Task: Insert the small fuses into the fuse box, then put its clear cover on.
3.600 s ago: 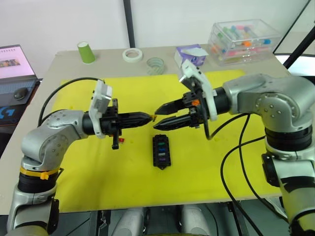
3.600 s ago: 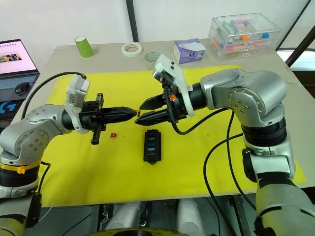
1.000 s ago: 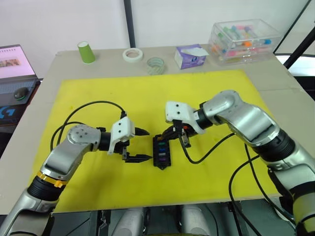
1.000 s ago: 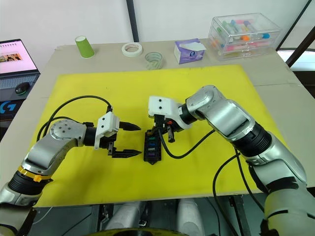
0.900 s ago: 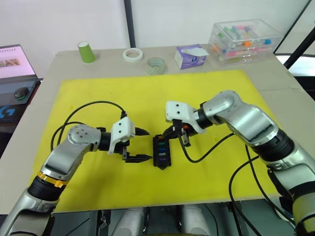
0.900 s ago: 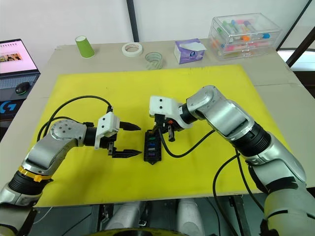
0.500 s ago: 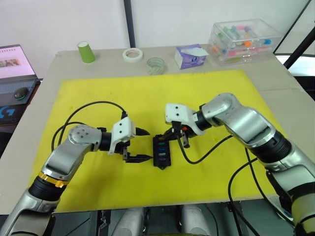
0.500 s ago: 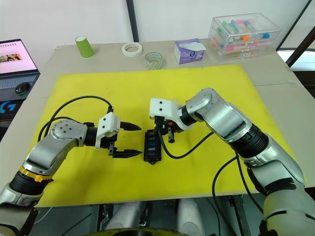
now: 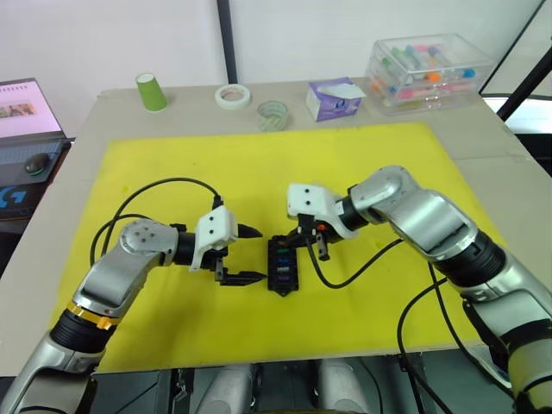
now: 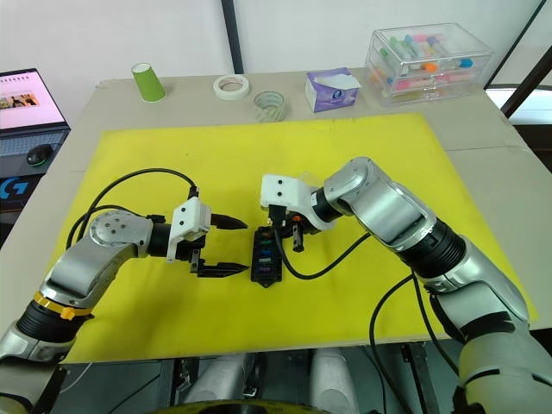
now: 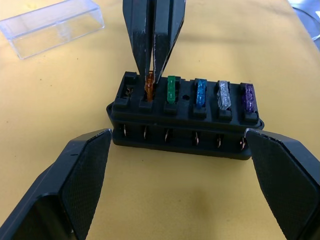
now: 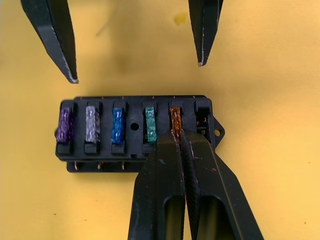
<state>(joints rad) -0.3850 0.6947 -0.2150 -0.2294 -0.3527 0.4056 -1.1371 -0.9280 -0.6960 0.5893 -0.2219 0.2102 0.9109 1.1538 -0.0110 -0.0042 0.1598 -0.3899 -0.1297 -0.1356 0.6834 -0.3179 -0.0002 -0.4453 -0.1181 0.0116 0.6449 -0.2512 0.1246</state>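
The tabletop (image 9: 103,108) is covered by a yellow mat (image 9: 172,164), near the middle of which the fuse box (image 10: 264,256) rests. The left tool (image 10: 226,246) is held spread apart just beside the box, unchanged from 1 second ago. The right tool (image 12: 178,145), since lowered from mid-air, is clamped on an orange fuse (image 12: 175,118) now seated in slot 5. Green (image 12: 150,124), blue (image 12: 117,126), grey-clear (image 12: 90,127) and purple fuses (image 12: 64,126) are already seated; 1 slot remains empty. The clear cover (image 11: 52,25) lies apart on the mat.
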